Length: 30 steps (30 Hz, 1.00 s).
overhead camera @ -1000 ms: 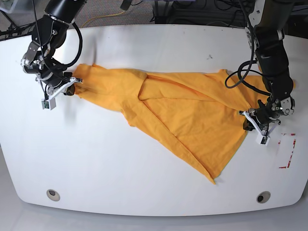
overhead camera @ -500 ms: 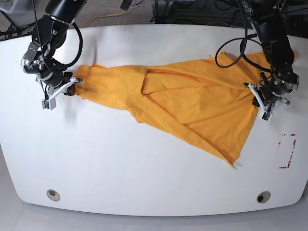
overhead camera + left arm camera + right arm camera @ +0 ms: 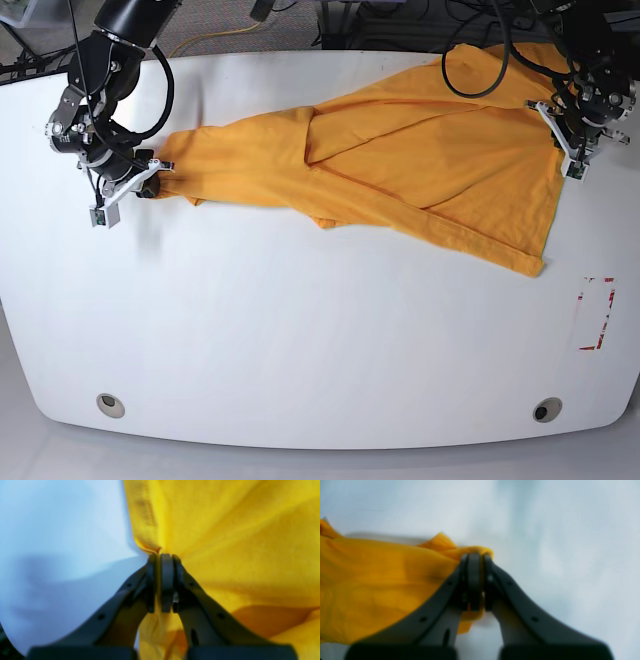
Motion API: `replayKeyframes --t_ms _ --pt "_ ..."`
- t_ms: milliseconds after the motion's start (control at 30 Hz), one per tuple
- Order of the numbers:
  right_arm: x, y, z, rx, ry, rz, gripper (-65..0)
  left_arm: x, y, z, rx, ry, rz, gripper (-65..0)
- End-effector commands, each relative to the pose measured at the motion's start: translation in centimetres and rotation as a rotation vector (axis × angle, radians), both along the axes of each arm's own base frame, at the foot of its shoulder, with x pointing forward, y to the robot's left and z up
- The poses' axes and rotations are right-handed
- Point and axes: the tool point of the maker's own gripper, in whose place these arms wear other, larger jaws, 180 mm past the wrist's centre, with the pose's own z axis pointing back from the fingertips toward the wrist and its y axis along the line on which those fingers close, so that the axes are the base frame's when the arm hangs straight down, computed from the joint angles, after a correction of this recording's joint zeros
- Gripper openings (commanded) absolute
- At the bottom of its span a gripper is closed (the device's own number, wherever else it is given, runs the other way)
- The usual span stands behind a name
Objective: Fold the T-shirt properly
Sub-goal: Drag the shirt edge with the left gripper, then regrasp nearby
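On the counter: the T-shirt [image 3: 400, 170] lies stretched across the far half of the white counter [image 3: 300, 340], from the near-left grip point to the far right corner, where part of it hangs past the edge.
Cloth condition: not flat; a folded-over flap runs through the middle, and a loose lower corner droops toward the right side.
Left gripper: the left gripper [image 3: 162, 557], on the right side of the base view, has its jaws pressed together on a bunched edge of the T-shirt, with cloth fanning out beyond the tips.
Right gripper: the right gripper [image 3: 475, 556], on the left side of the base view, is likewise pinched tight on a small wad of the T-shirt, low over the counter.
Other items: red tape marking [image 3: 597, 313] near the right edge, well apart from the cloth.
Stage, as judged: spreading the garment out before any fold; no neat fold is in place.
Risk one: both grips hold only a thin bunch at the very edge, so more tension between the arms could pull cloth out of a grip.
Risk two: the middle flap may be pressed in as a crooked crease if the shirt is laid down as it is.
Risk three: cloth overhanging the far edge could drag the rest off when released.
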Motion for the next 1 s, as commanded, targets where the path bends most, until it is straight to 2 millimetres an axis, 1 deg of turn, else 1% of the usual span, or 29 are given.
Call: replayKeyframes --t_ms 0,33,100,133,200,267,300,367,433,567,633,700,800,867,967 --pt "1.0 -0.8 1.5 -0.024 -0.052 -0.001 -65.0 0.4 1.1 1.2 0.041 -0.017 0.012 -62.4" --pt "1.1 -0.8 1.5 -0.024 -0.053 -0.001 -65.0 0.4 1.1 1.2 0.040 -0.014 0.012 -59.9" --pt "1.4 -0.8 1.8 -0.024 -0.063 -0.001 -65.0 0.8 1.2 1.6 0.047 -0.020 0.015 -51.3" --pt "1.5 -0.8 1.8 -0.022 -0.062 -0.002 -65.0 1.6 1.3 2.4 0.059 -0.043 0.018 -44.7" --pt "1.5 -0.8 1.8 -0.022 -0.063 -0.002 -65.0 2.7 1.5 3.5 0.074 -0.066 0.023 -33.9" --pt "1.5 -0.8 1.8 -0.022 -0.063 -0.002 -65.0 3.4 1.7 4.2 0.082 -0.075 0.032 -26.2" --pt "1.5 -0.8 1.8 -0.022 -0.063 -0.002 -65.0 3.9 1.7 4.7 0.087 -0.087 0.034 -24.6" --pt "1.5 -0.8 1.8 -0.022 -0.063 -0.002 -65.0 4.8 1.8 5.3 0.089 -0.106 0.039 -23.7" --pt "1.5 -0.7 1.8 -0.021 -0.063 -0.002 -65.0 6.1 2.1 5.9 0.084 -0.133 0.046 -23.2" --pt "1.5 -0.7 1.8 -0.021 -0.063 -0.002 -65.0 8.1 2.3 5.5 0.040 -0.143 0.066 -23.1" --pt "1.5 -0.4 1.7 -0.012 -0.063 -0.003 -65.0 8.8 2.9 5.7 0.038 -0.145 0.067 -23.1" --pt "1.5 -0.2 1.6 -0.007 -0.063 -0.003 -65.0 9.3 3.1 5.2 0.015 -0.136 0.075 -22.9" --pt "1.5 -0.1 1.6 -0.004 -0.063 -0.003 -65.0 10.9 3.1 5.0 -0.027 -0.143 0.089 -22.9" --pt "1.5 -0.1 1.5 -0.003 -0.063 -0.003 -65.0 11.5 3.2 4.6 -0.053 -0.140 0.101 -22.9" --pt "1.5 0.3 1.4 0.005 -0.063 -0.002 -65.0 12.3 2.8 3.5 -0.101 -0.120 0.111 -22.9"
